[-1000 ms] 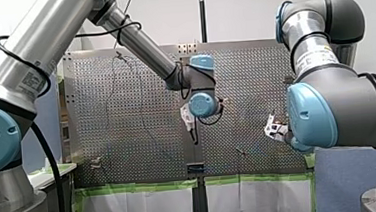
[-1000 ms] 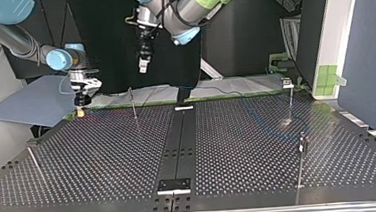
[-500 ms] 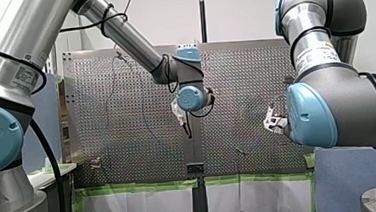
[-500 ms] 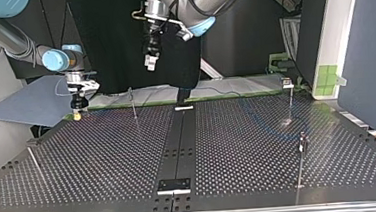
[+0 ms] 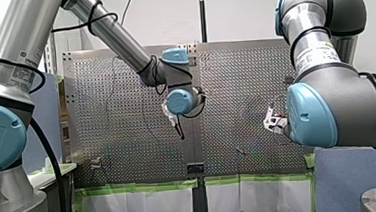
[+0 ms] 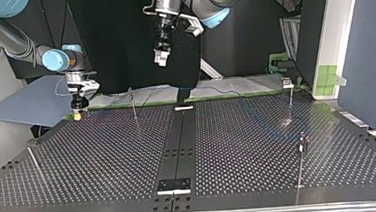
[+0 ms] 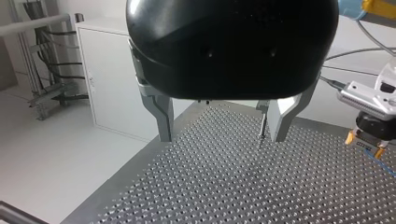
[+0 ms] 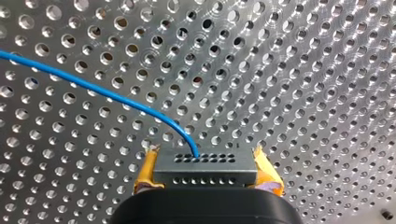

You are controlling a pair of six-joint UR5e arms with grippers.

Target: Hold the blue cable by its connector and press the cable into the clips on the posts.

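The robot's black, metal-fingered left gripper (image 7: 222, 136) hangs wide open over the perforated metal table (image 7: 219, 191); a thin metal post (image 7: 263, 129) stands beside one finger, the yellow-padded right gripper (image 7: 365, 143) further off

left arm (image 5: 116, 38): silver tubes, blue caps, black cable (image 5: 55, 175) | right arm (image 5: 325, 91): grey joints, blue caps | left gripper (image 7: 222, 137): black, metal fingers (image 7: 161, 116) | right gripper (image 8: 205, 172): yellow pads (image 8: 145, 170)
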